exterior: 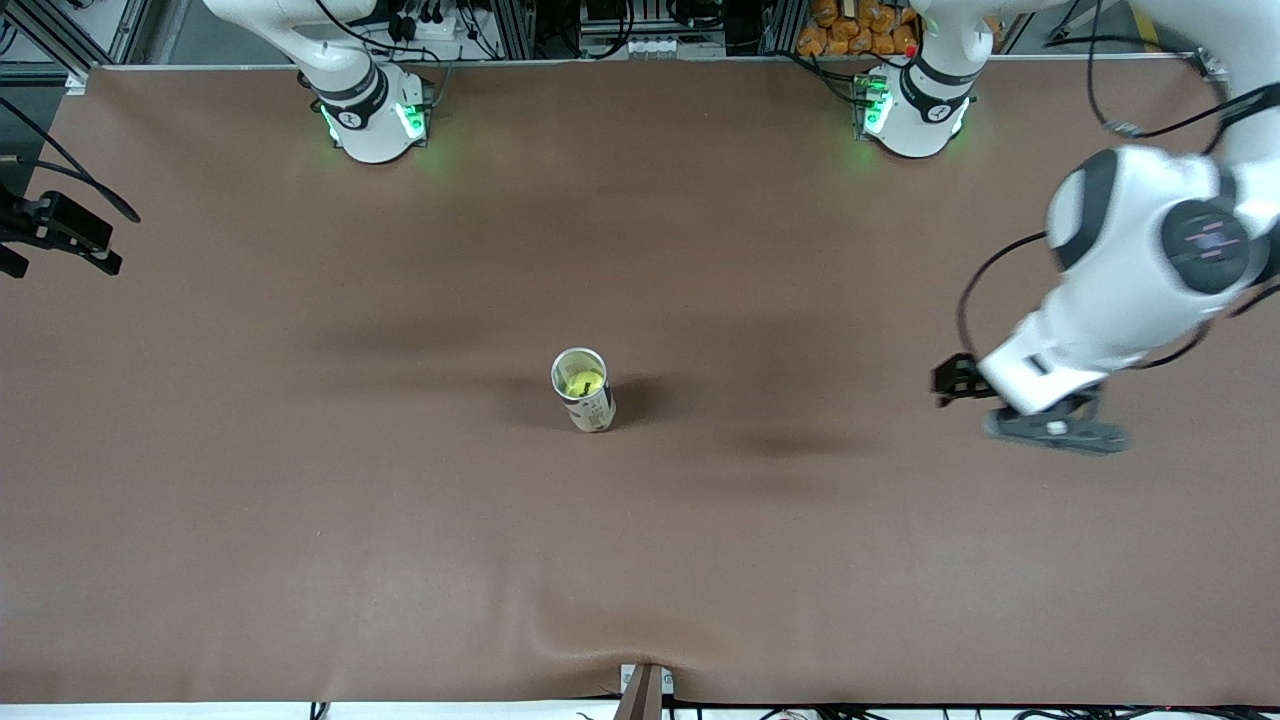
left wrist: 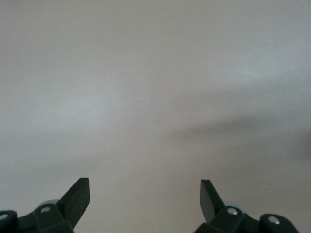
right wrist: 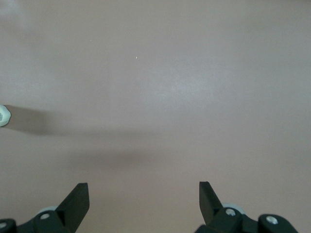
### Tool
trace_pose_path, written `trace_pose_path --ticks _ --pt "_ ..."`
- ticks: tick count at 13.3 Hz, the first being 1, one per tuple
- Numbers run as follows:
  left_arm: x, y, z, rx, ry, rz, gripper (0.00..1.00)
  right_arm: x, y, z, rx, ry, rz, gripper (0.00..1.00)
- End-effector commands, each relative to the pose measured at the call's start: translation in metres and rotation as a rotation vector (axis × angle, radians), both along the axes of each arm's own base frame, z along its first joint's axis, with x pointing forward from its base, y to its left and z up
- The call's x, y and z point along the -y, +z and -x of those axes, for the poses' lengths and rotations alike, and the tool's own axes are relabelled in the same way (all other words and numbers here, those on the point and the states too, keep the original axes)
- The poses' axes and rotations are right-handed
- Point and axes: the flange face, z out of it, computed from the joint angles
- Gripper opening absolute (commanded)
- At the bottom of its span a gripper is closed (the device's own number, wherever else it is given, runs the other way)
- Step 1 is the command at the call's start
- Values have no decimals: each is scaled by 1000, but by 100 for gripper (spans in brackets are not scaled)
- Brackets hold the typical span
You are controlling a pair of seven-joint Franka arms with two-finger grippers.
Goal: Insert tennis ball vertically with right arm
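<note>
A yellow-green tennis ball sits inside a white open-topped can that stands upright near the middle of the brown table. My left gripper hangs over the table toward the left arm's end, well apart from the can. Its fingers are open with only bare table between them in the left wrist view. My right gripper is open and empty over bare table; it shows at the left edge of the front view. A small pale object casting a shadow shows at the edge of the right wrist view.
The two arm bases stand along the table's edge farthest from the front camera. My black right gripper juts in at the right arm's end. A metal bracket sits at the nearest table edge.
</note>
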Motion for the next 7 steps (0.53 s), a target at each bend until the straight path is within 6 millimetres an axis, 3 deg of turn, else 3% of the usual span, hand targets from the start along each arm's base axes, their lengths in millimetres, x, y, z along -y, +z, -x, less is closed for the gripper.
trace_pose_path --ticks 1,5,7 --pt "-20 51 17 -74 38 -10 100 3 6 -3 7 1 8 100" --pt "-32 112 43 -68 57 -28 100 -11 5 -2 -3 28 8 100" --pt "-31 125 57 -91 58 -36 100 -23 0 -2 -29 50 16 100"
